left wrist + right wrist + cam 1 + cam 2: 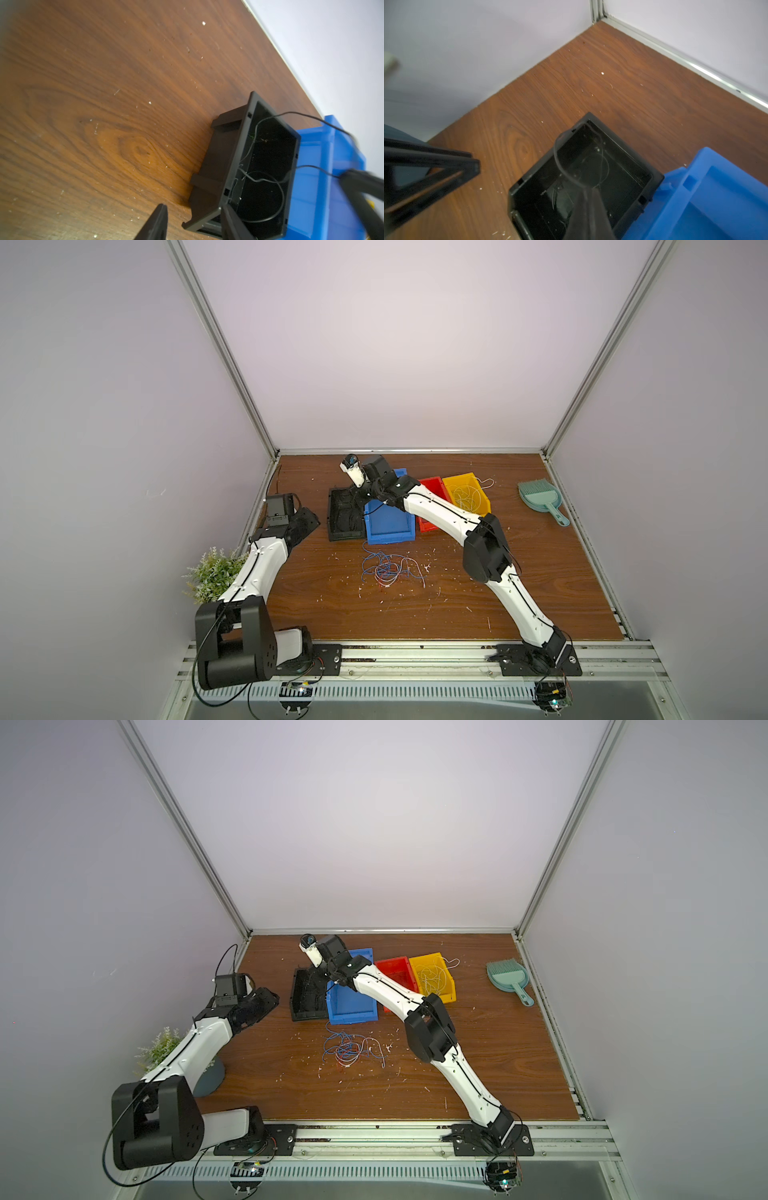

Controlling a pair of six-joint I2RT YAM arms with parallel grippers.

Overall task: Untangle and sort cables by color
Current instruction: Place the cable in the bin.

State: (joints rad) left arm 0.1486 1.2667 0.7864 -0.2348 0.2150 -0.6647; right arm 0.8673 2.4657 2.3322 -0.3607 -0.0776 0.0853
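Observation:
A tangle of thin blue, red and white cables (388, 568) lies on the wooden table in front of the bins, seen in both top views (351, 1048). More white cables (467, 495) sit coiled in the yellow bin. My right gripper (586, 190) hangs over the black bin (652, 176), shut on a black cable (557, 158) that loops up and trails into that bin. My left gripper (193, 222) is open and holds nothing, low over the table just left of the black bin (218, 149).
Black (334, 526), blue (388, 531), red (434, 485) and yellow (457, 481) bins stand in a row at the back. A teal dustpan and brush (540, 499) lies at back right, a potted plant (212, 572) at the left edge. White crumbs dot the table.

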